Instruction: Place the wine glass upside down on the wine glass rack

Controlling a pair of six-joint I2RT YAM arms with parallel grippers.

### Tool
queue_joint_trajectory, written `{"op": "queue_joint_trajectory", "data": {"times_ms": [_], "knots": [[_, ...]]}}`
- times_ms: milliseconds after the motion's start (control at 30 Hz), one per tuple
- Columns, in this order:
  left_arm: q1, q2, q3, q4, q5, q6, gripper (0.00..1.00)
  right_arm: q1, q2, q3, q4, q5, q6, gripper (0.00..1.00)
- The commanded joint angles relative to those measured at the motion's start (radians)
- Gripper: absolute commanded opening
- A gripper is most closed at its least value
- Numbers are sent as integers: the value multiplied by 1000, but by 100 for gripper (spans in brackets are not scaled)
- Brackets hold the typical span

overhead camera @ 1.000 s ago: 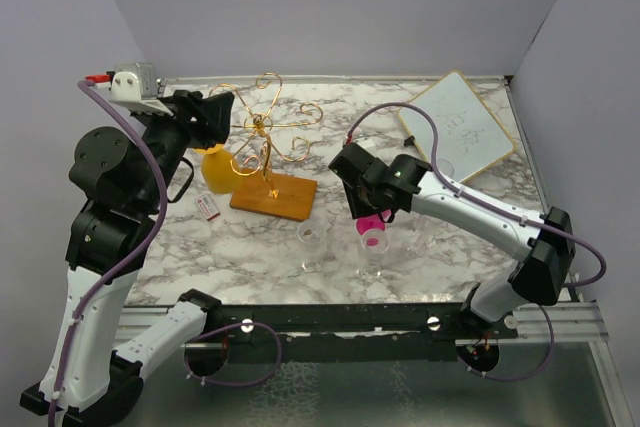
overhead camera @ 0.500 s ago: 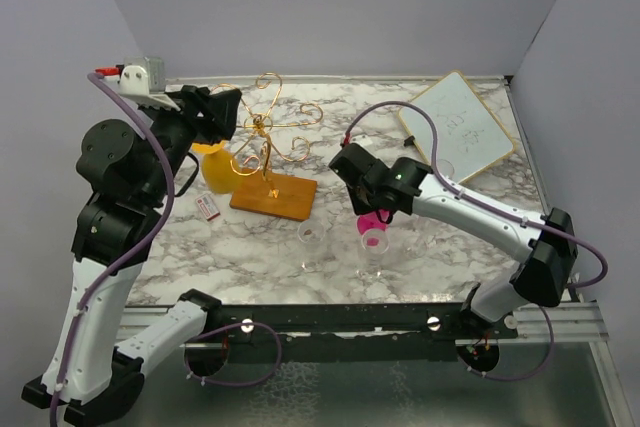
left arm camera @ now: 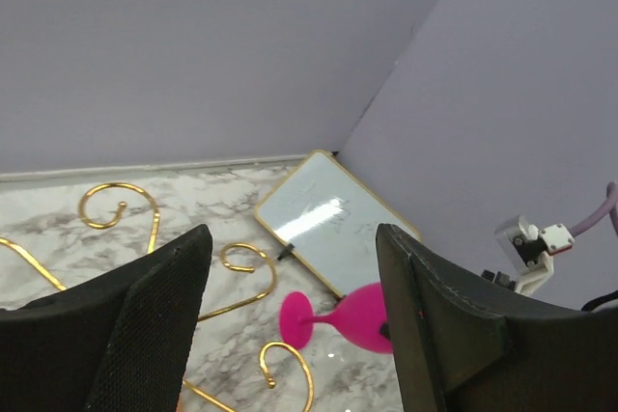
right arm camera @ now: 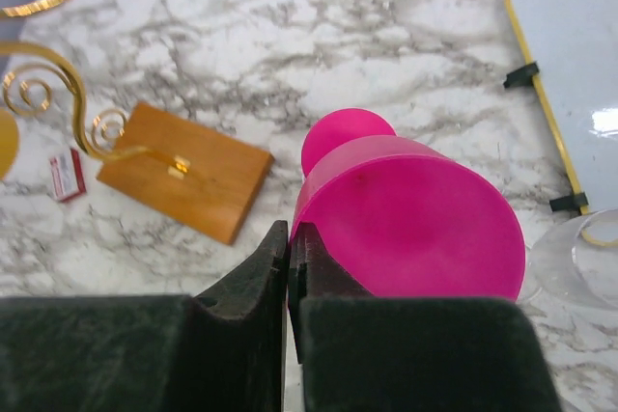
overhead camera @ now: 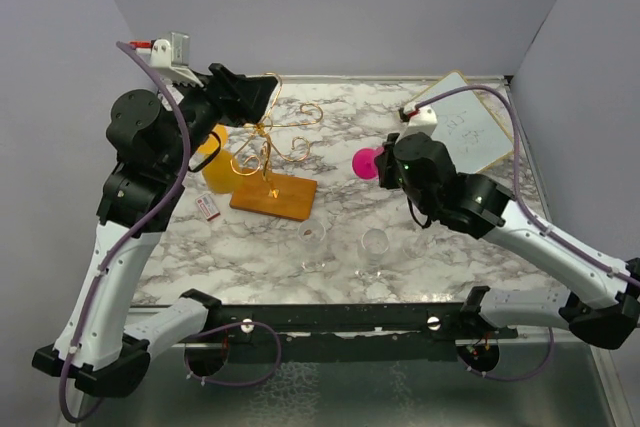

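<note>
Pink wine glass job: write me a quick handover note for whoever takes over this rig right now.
Left end effector: open and empty, raised near the upper loops of the wine glass rack.
Right end effector: shut on the pink wine glass, apparently pinching the bowl wall. The glass is in the air, lying sideways, with its foot pointing toward the rack.
Rack: stands upright on the table, with a yellow glass hanging on it.
Done: glass picked up.
Left: turn it upside down, hang it on a gold arm, release.
</note>
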Motion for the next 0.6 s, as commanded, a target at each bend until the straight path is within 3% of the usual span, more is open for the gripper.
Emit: {"op": "queue_joint_trajectory", "data": {"times_ms": [0, 267, 567], "knots": [[2, 38, 5, 152, 188, -164, 72, -5, -81, -24, 194, 156, -33, 1], [-27, 131, -8, 322, 272, -352, 75, -4, -189, -51, 473, 235, -114, 1], [-234, 271, 16, 449, 160, -419, 76, -4, -213, -25, 702, 207, -184, 1]]}}
